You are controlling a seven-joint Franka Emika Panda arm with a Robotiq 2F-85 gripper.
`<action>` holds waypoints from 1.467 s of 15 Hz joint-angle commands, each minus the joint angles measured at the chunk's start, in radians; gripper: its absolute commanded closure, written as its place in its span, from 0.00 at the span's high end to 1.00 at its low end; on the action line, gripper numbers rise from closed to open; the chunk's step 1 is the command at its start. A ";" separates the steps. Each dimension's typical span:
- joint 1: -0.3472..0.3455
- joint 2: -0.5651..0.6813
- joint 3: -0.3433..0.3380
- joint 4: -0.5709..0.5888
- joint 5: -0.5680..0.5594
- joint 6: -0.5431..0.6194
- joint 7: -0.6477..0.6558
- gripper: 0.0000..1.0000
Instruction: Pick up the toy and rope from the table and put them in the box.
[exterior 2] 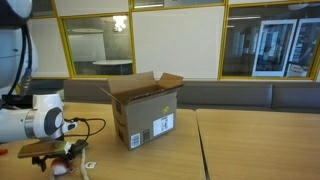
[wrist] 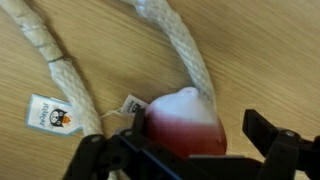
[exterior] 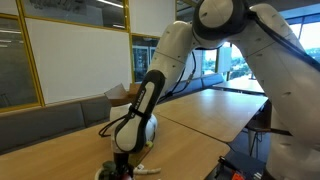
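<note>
Trouble from here would likely be a fouled grab: the pincer (wrist: pixel 185 158) hangs wide open, low over the bench (wrist: pixel 250 50), a finger on either side of the toy (wrist: pixel 185 120), and the rope (wrist: pixel 62 70) meets the toy just ahead of the pincer, so closing off-centre might squeeze the soft toy out sideways or snag a strand. Only the toy's red and whitish end shows in the wrist view, the print on the small tag (wrist: pixel 50 113) is blurred, whether rope and toy are joined I cannot tell, and the box (exterior 2: pixel 145 108) stands well beyond the pincer, its inside hidden.
</note>
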 commanded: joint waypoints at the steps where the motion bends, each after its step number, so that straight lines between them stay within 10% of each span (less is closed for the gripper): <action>1: 0.015 0.030 -0.017 0.046 -0.013 0.006 -0.014 0.75; 11: 0.014 0.024 -0.031 0.053 -0.017 0.000 -0.014 0.12; 22: 0.065 -0.263 -0.091 0.015 -0.125 -0.042 0.073 0.15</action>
